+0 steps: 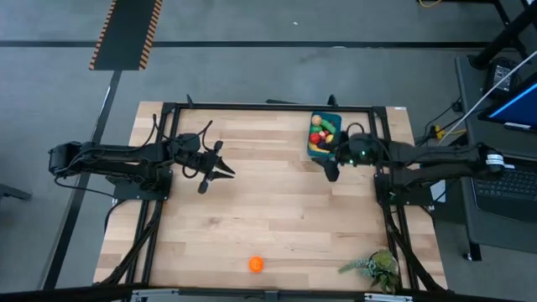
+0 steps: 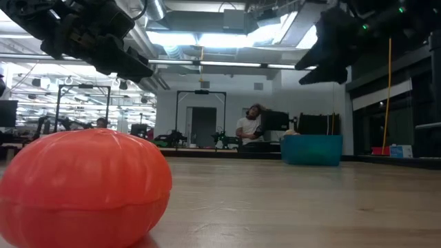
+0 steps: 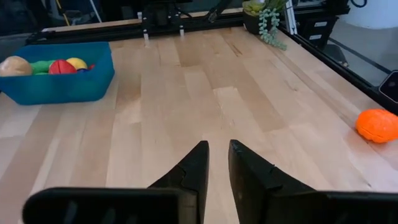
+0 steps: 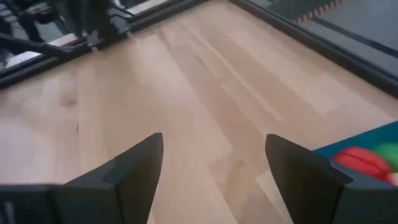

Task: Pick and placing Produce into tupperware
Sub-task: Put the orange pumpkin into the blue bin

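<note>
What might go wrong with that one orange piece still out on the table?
The orange toy fruit is round and lies near the table's front edge, so a clumsy nudge could roll it off. The blue tupperware already looks piled full, so another piece might tumble out. Both grippers are far from it.

Produce pieces (image 1: 321, 134) lie in the tupperware (image 1: 335, 120) at the table's (image 1: 277, 218) far right; one piece (image 1: 256, 264) sits alone at the near edge.
</note>
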